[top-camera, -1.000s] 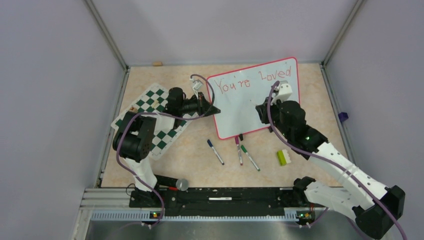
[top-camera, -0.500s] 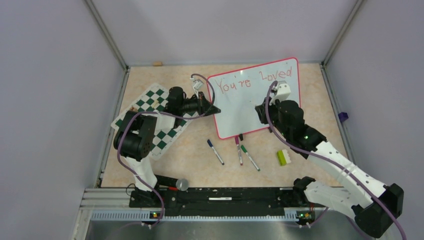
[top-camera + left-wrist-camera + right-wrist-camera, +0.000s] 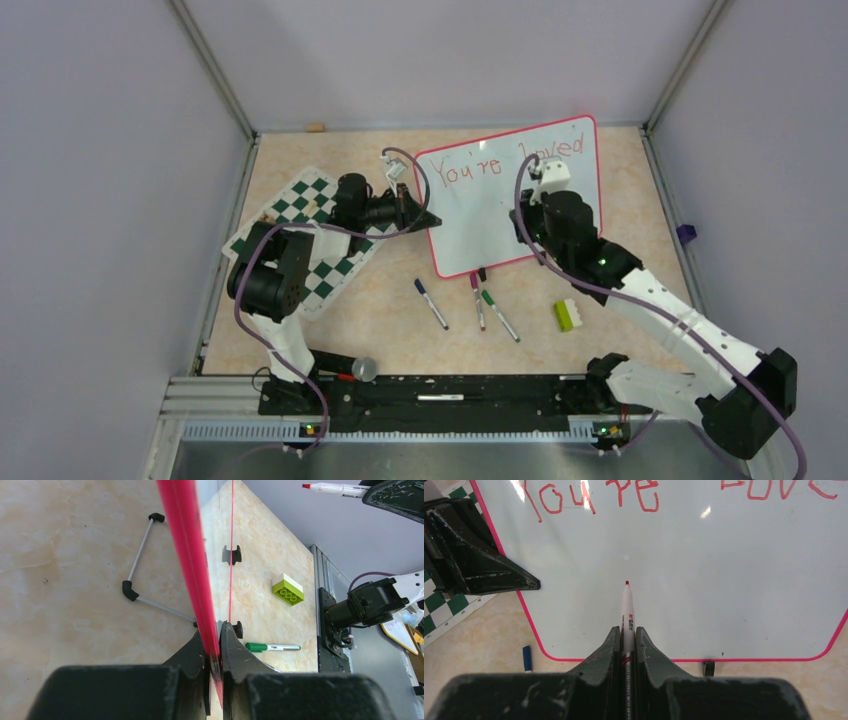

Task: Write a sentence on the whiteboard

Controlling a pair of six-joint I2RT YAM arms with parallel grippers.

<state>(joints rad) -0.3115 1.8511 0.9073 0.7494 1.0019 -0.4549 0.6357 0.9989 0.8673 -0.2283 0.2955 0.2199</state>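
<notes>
Seen from above, the whiteboard [image 3: 485,225] sits right of centre in the upper half of the frame, on a beige marbled table [image 3: 380,320]. It has a thin red-pink frame, and "You're Loved" is written in red along its top edge. The left gripper [image 3: 214,635] reaches in from the left, its black jaws pinched closed on the board's left frame edge. In the left wrist view that frame runs edge-on as a red strip between the fingers. The right gripper [image 3: 626,632] hangs over the lower middle of the board and is clamped narrowly around a red marker [image 3: 627,610]. The marker's uncapped tip points at bare white surface below the writing; whether it touches cannot be told. To the left of the board a green-and-white chess mat [image 3: 310,215] lies partly beneath the left arm. Below the board, three markers lie on the table: a blue marker [image 3: 431,303], a dark red marker [image 3: 478,300] and a green marker [image 3: 500,315]. A green-and-white toy brick [image 3: 567,315] lies to their right.
</notes>
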